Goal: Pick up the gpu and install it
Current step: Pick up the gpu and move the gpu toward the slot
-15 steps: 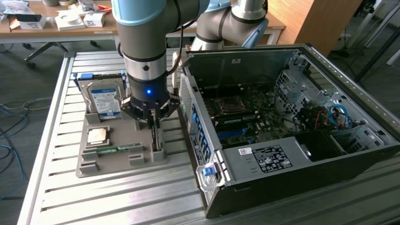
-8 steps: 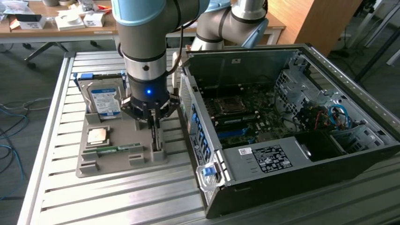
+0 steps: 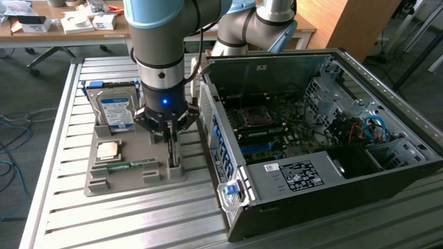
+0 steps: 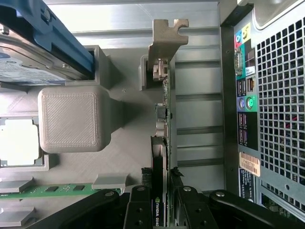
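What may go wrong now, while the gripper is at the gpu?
1. The gpu stands on edge in a narrow slot of the holder; a skewed pull by the gripper might jam or bend it.
2. The case stands close beside; the bracket might strike its rear panel.

Slatted table (image 3: pixel 104 223) bears tray (image 3: pixel 132 182), computer case (image 3: pixel 312 207)

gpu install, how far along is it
Done: the claw is down astride the gpu. In hand: the gpu stands on edge in its slot in the grey tray, not yet lifted. Left: it is not yet in the open computer case.
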`<move>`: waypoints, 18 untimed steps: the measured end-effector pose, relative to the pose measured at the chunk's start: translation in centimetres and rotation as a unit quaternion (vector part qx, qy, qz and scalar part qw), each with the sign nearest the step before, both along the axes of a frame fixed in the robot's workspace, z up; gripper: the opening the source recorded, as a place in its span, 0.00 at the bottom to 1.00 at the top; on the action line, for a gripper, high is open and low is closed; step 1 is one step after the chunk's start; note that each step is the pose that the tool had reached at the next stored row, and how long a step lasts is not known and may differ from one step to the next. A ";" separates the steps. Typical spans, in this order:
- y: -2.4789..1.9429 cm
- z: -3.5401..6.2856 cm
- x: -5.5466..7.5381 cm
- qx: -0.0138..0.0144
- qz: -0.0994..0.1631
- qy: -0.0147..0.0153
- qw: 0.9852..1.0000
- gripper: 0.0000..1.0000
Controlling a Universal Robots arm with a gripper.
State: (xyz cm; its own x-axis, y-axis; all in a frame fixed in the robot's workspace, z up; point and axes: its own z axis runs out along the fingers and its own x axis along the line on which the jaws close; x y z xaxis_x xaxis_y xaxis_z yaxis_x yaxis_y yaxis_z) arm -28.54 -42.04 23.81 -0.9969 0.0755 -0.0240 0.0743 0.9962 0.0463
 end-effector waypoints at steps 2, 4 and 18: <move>0.00 0.31 0.0 0.000 0.000 0.000 1.000 0.26; 0.00 0.72 0.0 0.000 0.000 0.000 1.000 0.26; -0.01 5.17 0.0 0.000 0.000 0.000 1.000 0.26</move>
